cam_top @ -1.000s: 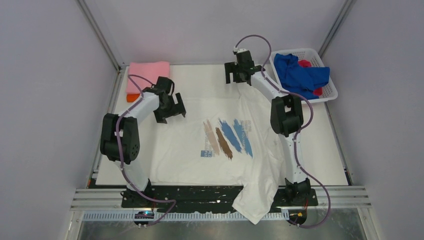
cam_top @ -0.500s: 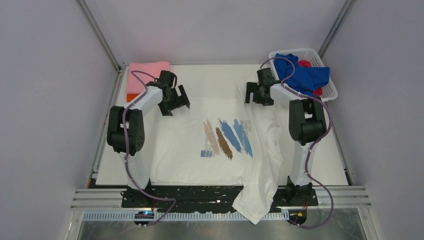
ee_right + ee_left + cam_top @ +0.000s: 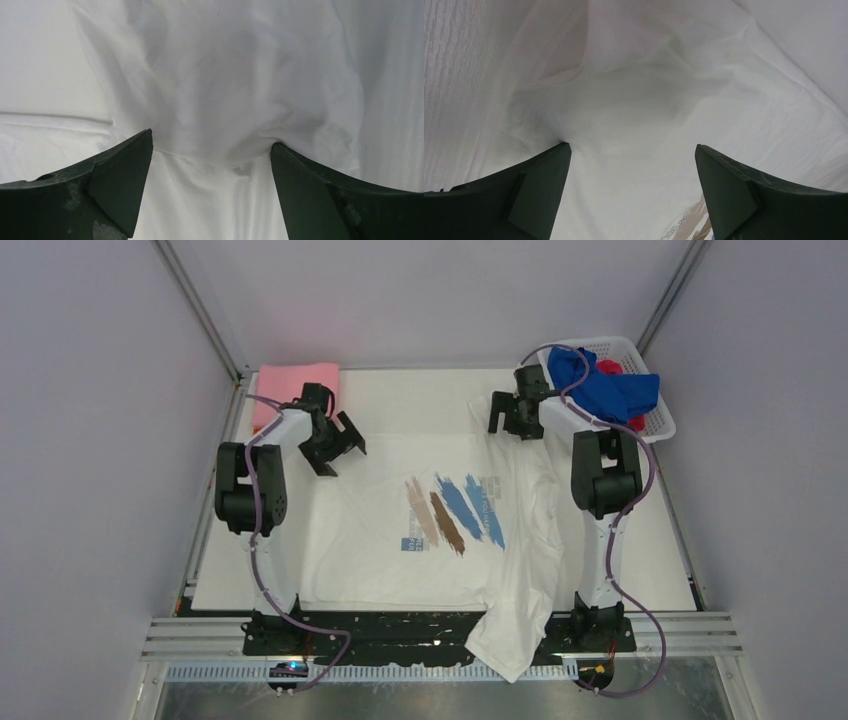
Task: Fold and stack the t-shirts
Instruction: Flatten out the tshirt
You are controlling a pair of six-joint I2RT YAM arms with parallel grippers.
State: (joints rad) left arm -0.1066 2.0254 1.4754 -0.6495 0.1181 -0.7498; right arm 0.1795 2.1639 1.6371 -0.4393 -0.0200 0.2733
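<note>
The white t-shirt (image 3: 430, 540) with blue and brown brush strokes lies spread on the table, one part hanging over the near edge. My left gripper (image 3: 337, 447) is open, its fingers pressed down on the shirt's far left corner (image 3: 634, 120). My right gripper (image 3: 515, 422) is open over the bunched far right corner (image 3: 215, 100), fingertips touching the cloth. A folded pink shirt (image 3: 295, 385) lies on an orange one at the far left. Blue (image 3: 600, 390) and red (image 3: 610, 367) shirts lie in the basket.
A white lattice basket (image 3: 655, 425) stands at the far right corner. The enclosure's grey walls and metal posts ring the table. A black rail (image 3: 400, 630) runs along the near edge between the arm bases.
My right gripper came from the far middle toward the basket and settled over the shirt's far right corner. My left gripper shifted a little left and back at the far left corner.
</note>
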